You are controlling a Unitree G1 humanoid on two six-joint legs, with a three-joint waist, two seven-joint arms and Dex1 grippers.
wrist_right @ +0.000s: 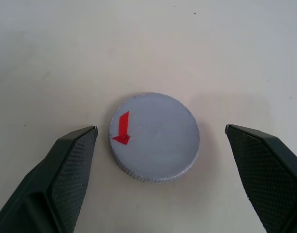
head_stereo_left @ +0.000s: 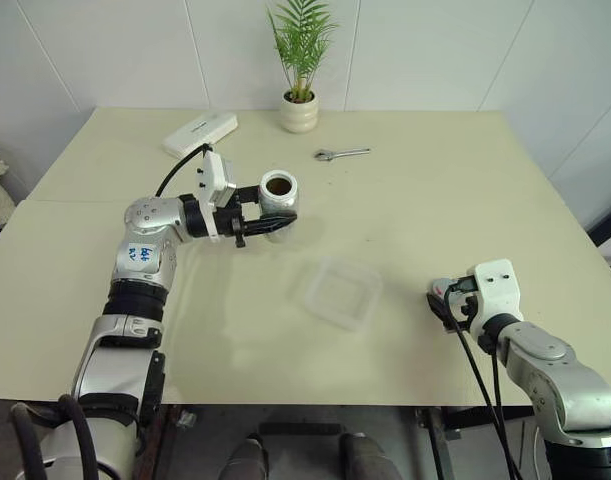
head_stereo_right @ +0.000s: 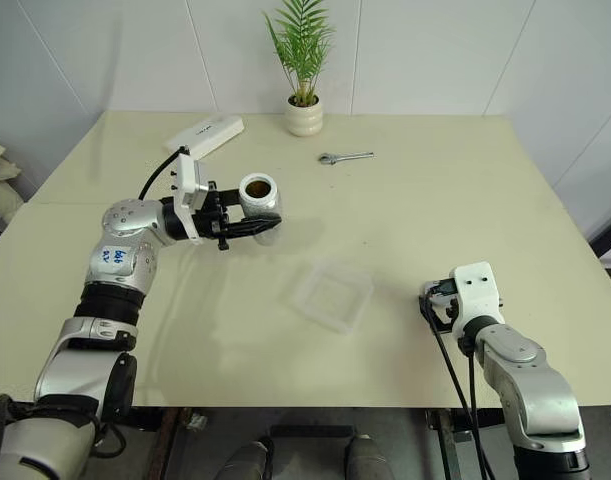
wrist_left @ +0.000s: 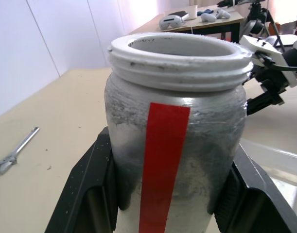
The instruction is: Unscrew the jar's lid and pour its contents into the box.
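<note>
L gripper [head_stereo_left: 270, 218] sits left of centre in the left eye view, jaws clamped on the jar [head_stereo_left: 278, 200], held upright above the table [head_stereo_left: 435, 200], lid off, mouth open. In the left wrist view the jar [wrist_left: 177, 141] has a white threaded rim, a cloudy grey wall and a vertical red stripe [wrist_left: 163, 165] facing the cam; black fingers [wrist_left: 90, 189] press both sides. Contents [head_stereo_left: 278, 185] show as a brown patch down inside the mouth; individual pieces too small to tell.

R gripper [head_stereo_left: 447, 302] is lower right of the frame, low over the table near its front edge, jaws spread wide and gripping nothing. Right wrist view: the lid [wrist_right: 154, 137] lies flat on the table between the two fingers [wrist_right: 65, 165], touching neither, gap on both sides. Grey disc, ribbed edge, small red mark [wrist_right: 122, 128] on top near one side.

Box [head_stereo_left: 342, 292] rests on the table just below centre frame, between the two arms, apart from both. Looks shallow and translucent; can't tell if anything's in it. Jar is up and left of it, not over it.

Far side of the table: white oblong device [head_stereo_left: 200, 133] upper left, potted plant [head_stereo_left: 300, 100] top centre, wrench [head_stereo_left: 341, 153] just right of the pot.
</note>
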